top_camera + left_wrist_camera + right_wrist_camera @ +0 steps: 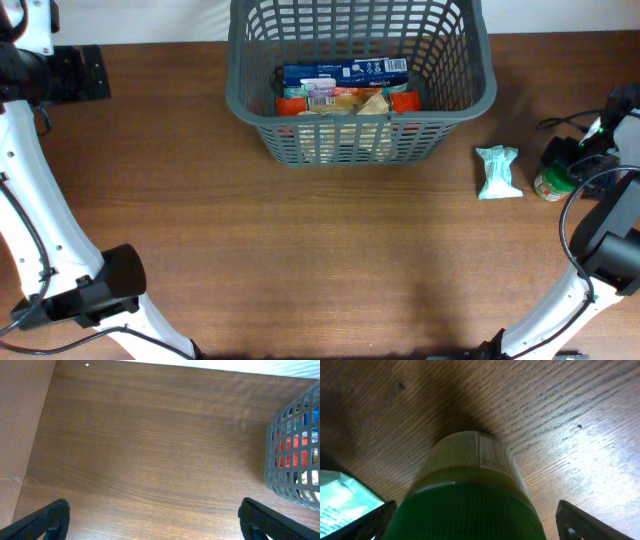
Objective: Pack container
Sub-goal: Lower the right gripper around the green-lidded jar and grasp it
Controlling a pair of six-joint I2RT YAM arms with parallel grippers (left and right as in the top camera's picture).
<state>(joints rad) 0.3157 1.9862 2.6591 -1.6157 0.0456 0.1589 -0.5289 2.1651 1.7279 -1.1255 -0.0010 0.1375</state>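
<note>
Two items sat outside the basket (pixel 350 140) at the table's (pixel 150 435) right side: jar (pixel 465 460), pouch (pixel 497 172). Right gripper (pixel 475 522) straddled the jar, fingers wide; closing too high could let it slip or tip. Left gripper (pixel 152 517) hung wide open, well away

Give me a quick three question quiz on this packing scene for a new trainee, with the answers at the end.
1. True or false: the green-lidded jar is already inside the basket.
2. Which item lies on the table between the basket and the jar? A) teal packet B) blue box C) orange pack
3. Fill in: the left tool hangs over bare wood with its fingers ____.

Key
1. False. The jar stands on the table, with the right tool open on either side of its lid.
2. A.
3. Open.
</note>
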